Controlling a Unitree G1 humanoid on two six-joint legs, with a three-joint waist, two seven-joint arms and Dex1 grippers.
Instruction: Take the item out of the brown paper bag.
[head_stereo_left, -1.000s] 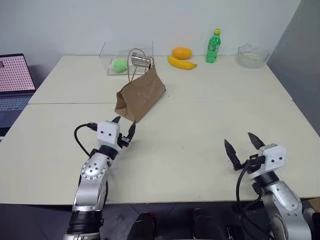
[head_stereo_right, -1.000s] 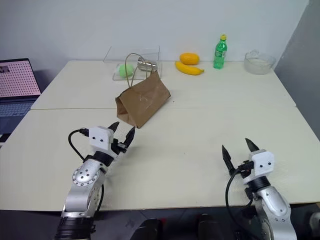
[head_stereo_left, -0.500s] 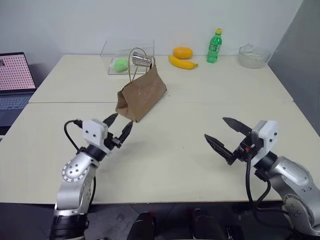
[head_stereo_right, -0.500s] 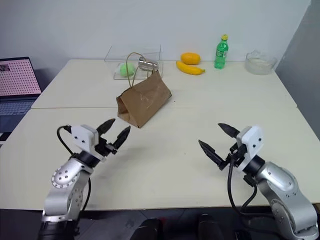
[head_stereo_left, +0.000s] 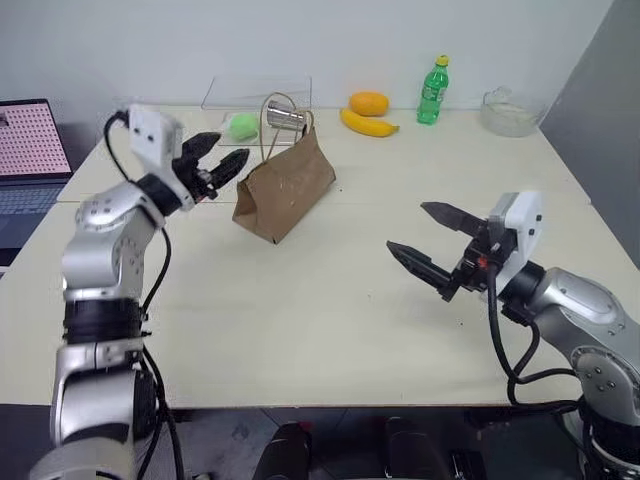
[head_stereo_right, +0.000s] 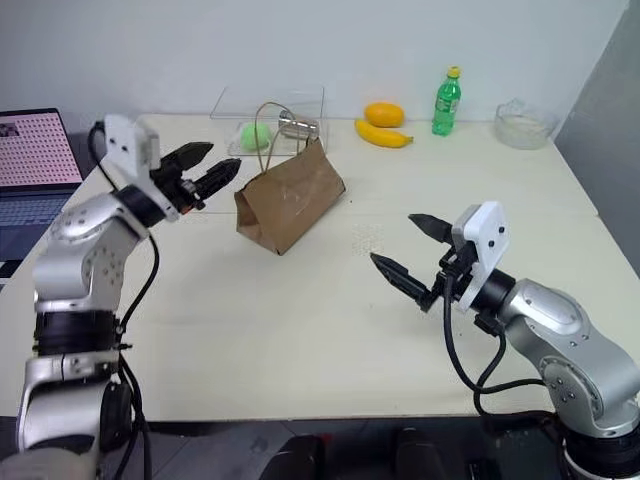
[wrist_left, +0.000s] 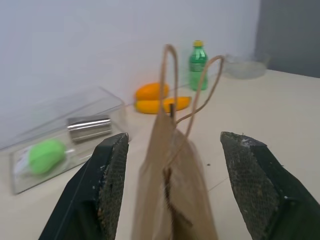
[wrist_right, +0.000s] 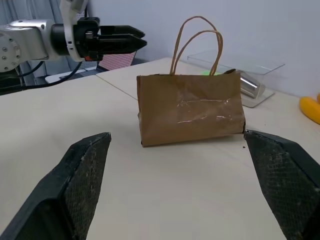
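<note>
The brown paper bag (head_stereo_left: 285, 185) stands upright in the middle of the table, its cord handles (head_stereo_left: 275, 112) sticking up. The item is hidden; I cannot see into the bag. My left gripper (head_stereo_left: 232, 148) hovers open just left of the bag's top, pointing at it and not touching. In the left wrist view the bag (wrist_left: 170, 200) sits between the two fingers (wrist_left: 107, 185). To the right of the bag, and well apart from it, my right gripper (head_stereo_left: 408, 228) is raised and wide open with nothing in it. It faces the bag (wrist_right: 190, 110).
A clear box (head_stereo_left: 255, 105) holding a green object and a metal can (head_stereo_left: 285, 120) stands behind the bag. A banana (head_stereo_left: 368, 125), an orange (head_stereo_left: 368, 102), a green bottle (head_stereo_left: 431, 92) and a glass bowl (head_stereo_left: 508, 112) line the far edge. A laptop (head_stereo_left: 25, 150) is at left.
My left arm has risen and reached forward to the bag's top. My right arm has lifted off the table and swung left toward the bag. Both grippers stay open.
</note>
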